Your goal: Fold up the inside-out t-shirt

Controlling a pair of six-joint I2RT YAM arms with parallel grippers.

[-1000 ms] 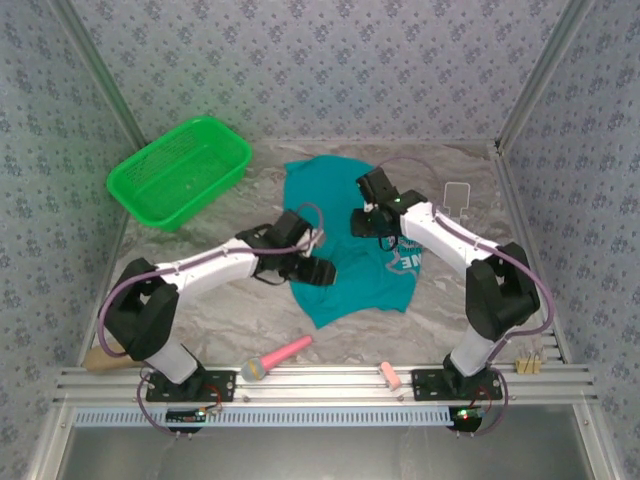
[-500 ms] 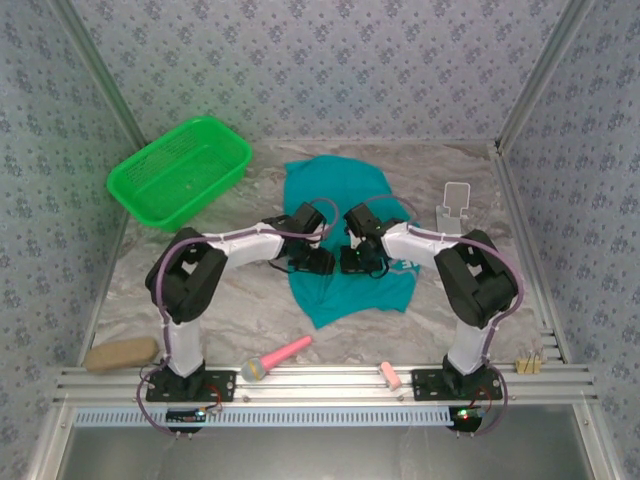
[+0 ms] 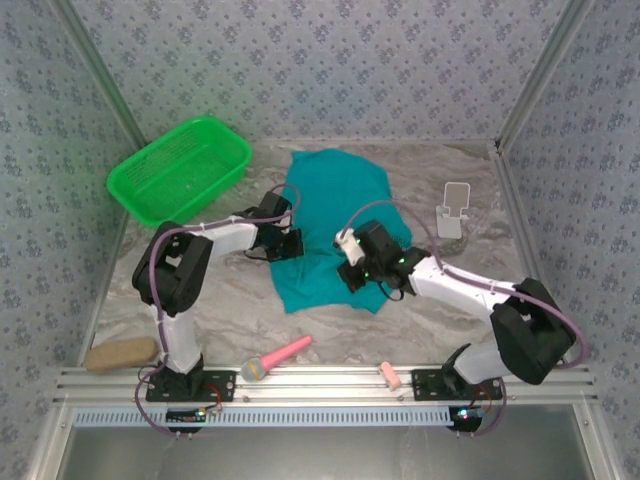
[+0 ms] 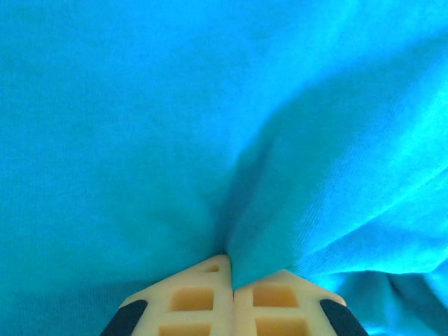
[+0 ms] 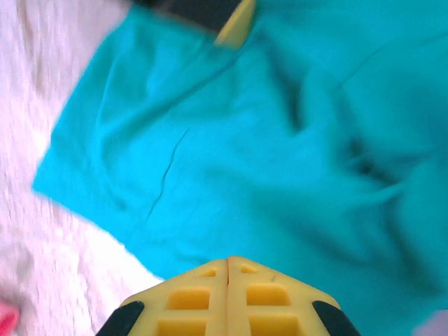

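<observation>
Your left gripper (image 4: 232,280) has its jaws pressed together on a ridge of teal cloth that rises straight out from between the tips, so it is clamped on the inside-out t-shirt (image 3: 335,205). From above, that gripper (image 3: 285,243) sits at the shirt's left edge, just left of centre frame. Your right gripper (image 5: 229,269) also has its tips closed against each other. The cloth lies just beyond them, and I cannot tell whether any of it is nipped. From above it (image 3: 355,275) is over the shirt's lower part.

The shirt lies on the table (image 3: 230,300) in mid-frame, right of the green basket (image 3: 180,170), with its lower hem skewed and rumpled.

I judge the fold barely begun: no clean crease or squared edges show, and the sleeves and body are yet to be folded in.
</observation>
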